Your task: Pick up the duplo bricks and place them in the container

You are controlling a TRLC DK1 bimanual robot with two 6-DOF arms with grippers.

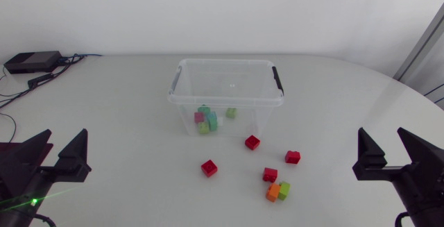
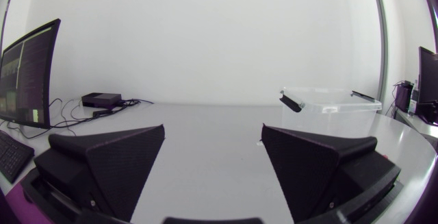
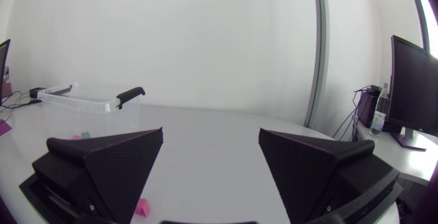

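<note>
Clear tub (image 1: pixel 225 62) sits mid-table from overhead, some bricks (image 1: pixel 207 120) already inside; red bricks (image 1: pixel 252 142) and an orange-green pair (image 1: pixel 277 191) lie loose in front. L gripper (image 1: pixel 68 132) and R gripper (image 1: pixel 380 132) are well apart from them, empty, fingers spread.
L wrist: tub (image 2: pixel 328 105) ahead, off to one side.
R wrist: tub (image 3: pixel 82 103) beyond one finger.
Risk: broad wedge fingers could shove neighbours in the tight cluster, or clip the tub rim.

Our left gripper (image 1: pixel 59 156) sits at our left side and our right gripper (image 1: pixel 393 156) at our right, well apart. Both point forward and hold their fingers (image 2: pixel 109 162) spread wide, gripping nothing between them.
</note>
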